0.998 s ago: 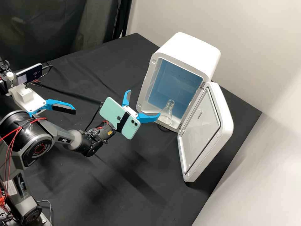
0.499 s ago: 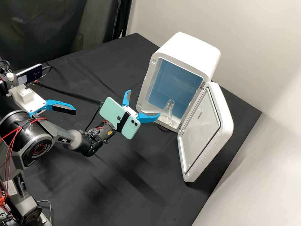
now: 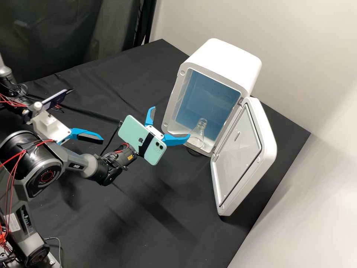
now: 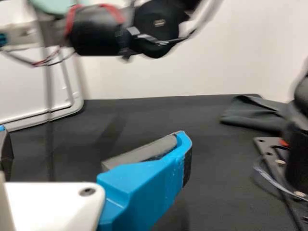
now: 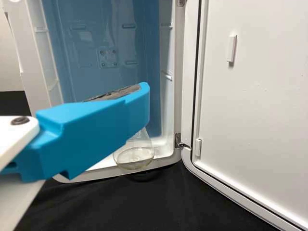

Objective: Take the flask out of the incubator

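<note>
Black bench [image 3: 148, 212] carries a white incubator [image 3: 223, 59] straight ahead of the right pincer [image 3: 169, 124], with its door [image 3: 241, 149] swung wide open beside the opening. The blue-lined chamber holds a single clear glass flask [image 3: 199, 134], upright with its neck pointing up, on the floor near the hinge side. The flask stands just ahead of the right pincer, past one fingertip and untouched. That pincer's fingers are spread wide and grip nothing. The left pincer [image 3: 91, 137], also spread and empty, hangs well behind, so the right arm is nearer.
</note>
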